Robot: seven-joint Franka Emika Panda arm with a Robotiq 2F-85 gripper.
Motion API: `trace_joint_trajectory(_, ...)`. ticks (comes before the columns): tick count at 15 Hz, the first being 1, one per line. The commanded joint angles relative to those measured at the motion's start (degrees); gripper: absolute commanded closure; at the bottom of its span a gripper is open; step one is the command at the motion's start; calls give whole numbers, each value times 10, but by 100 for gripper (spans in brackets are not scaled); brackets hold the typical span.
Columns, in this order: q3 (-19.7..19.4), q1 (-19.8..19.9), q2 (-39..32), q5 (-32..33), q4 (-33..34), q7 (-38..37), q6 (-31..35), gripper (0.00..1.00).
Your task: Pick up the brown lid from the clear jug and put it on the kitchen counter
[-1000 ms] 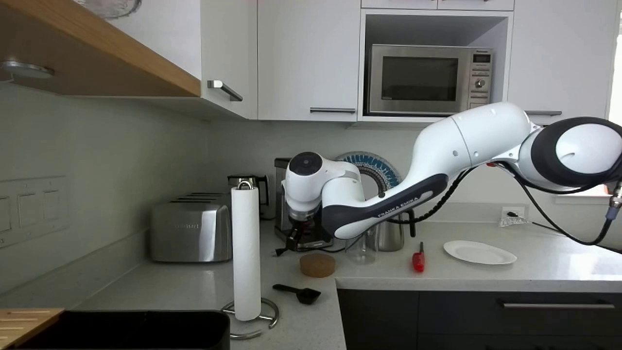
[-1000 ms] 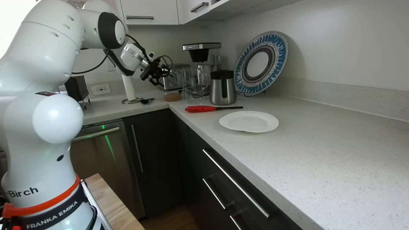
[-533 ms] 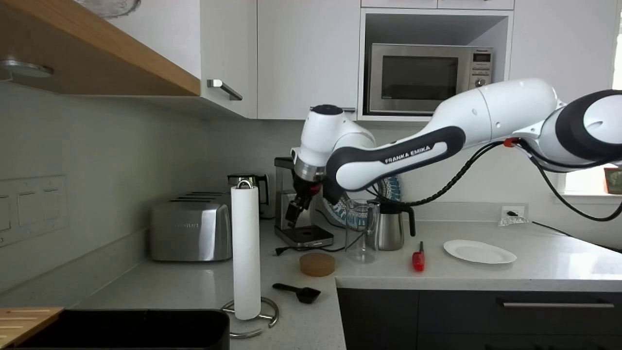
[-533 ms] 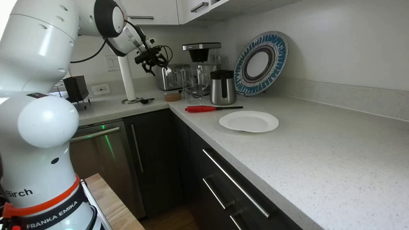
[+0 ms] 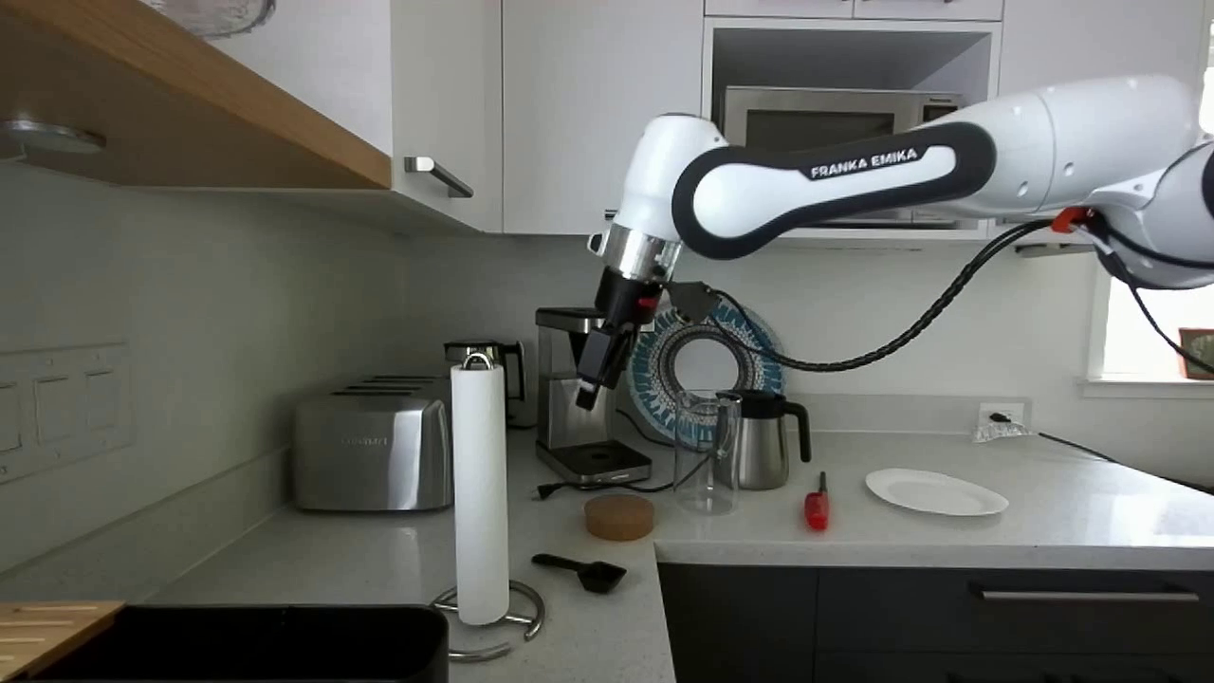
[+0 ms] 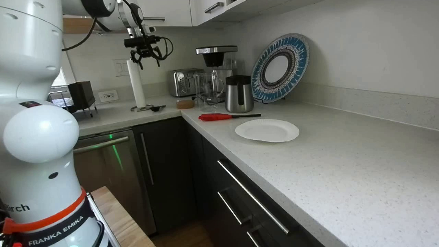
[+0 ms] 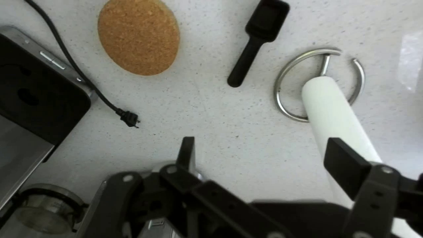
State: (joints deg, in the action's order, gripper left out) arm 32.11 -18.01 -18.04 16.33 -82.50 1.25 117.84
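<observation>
The brown lid (image 5: 619,518), a cork disc, lies flat on the pale kitchen counter (image 5: 379,560) near its inner corner. It also shows in an exterior view (image 6: 185,104) and at the top left of the wrist view (image 7: 138,36). The clear jug (image 5: 700,479) stands upright and uncovered beside the lid, near the steel kettle; it also shows in an exterior view (image 6: 204,91). It is out of the wrist view. My gripper (image 7: 259,148) is open and empty. It hangs high above the counter, pointing down, in both exterior views (image 5: 588,398) (image 6: 146,63), apart from the lid.
A paper-towel roll (image 7: 340,115) on a wire stand rises near the right finger. A black scoop (image 7: 254,46) and a power cord (image 7: 76,66) lie near the lid. A coffee maker (image 5: 579,417), toaster (image 5: 375,451), red lighter (image 5: 817,507) and white plate (image 5: 937,492) are around.
My arm and gripper have risen well above the counter and drawn away from the lid, and the gripper has turned to point more downward. The lid and jug have not moved.
</observation>
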Motion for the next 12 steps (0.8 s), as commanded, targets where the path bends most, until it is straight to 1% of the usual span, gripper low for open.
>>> trace_joint_trajectory(1, 21, 43, 122, -100, -126, 4, -8, 0)
trace_joint_trajectory(3, 16, 49, 185, -142, -179, -8, -25, 0)
trace_joint_trajectory(4, -25, 16, 215, -162, -198, -14, -39, 0)
trace_joint_trajectory(5, -33, 12, 244, -174, -218, -29, -59, 0)
trace_joint_trajectory(8, -59, 0, 328, -190, -268, -81, -149, 0)
trace_joint_trajectory(12, -74, 1, 397, -188, -298, -146, -279, 0)
